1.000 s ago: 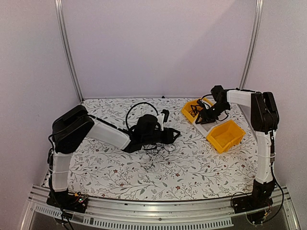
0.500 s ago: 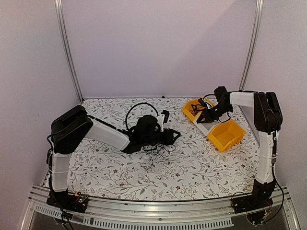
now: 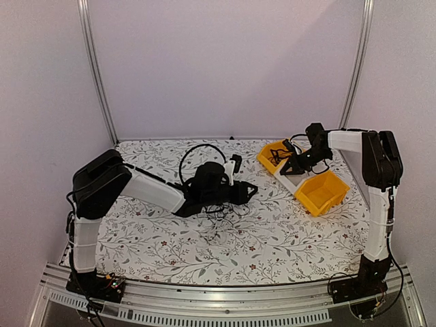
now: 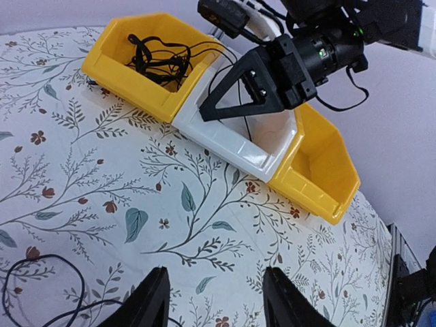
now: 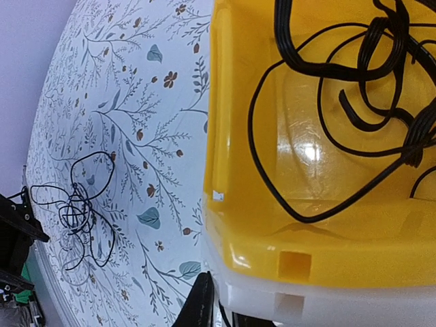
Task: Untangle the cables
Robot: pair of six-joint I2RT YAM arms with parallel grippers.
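Observation:
A loose tangle of thin black cables (image 3: pixel 219 216) lies on the flowered table under my left arm, also in the right wrist view (image 5: pixel 78 218). My left gripper (image 3: pixel 244 194) hovers just right of it, open, with only tablecloth between its fingers (image 4: pixel 218 300). More black cables (image 4: pixel 160 58) lie coiled in the far yellow bin (image 3: pixel 267 158). My right gripper (image 3: pixel 291 165) is at the white bin's front rim with its jaws drawn together (image 4: pixel 204 116). Both of its fingertips show, close together. A thin black strand runs beside them; I cannot see whether it is pinched.
Three bins stand in a row at the back right: the yellow bin with cables (image 4: pixel 109 51), a white bin (image 4: pixel 272 153) and a second yellow bin (image 4: pixel 320 184) (image 3: pixel 320 193). A loop of cable (image 4: pixel 34 289) lies at the left wrist view's lower left.
The right gripper has shifted slightly right, and its jaws have closed. The left arm and the tangle have not moved.

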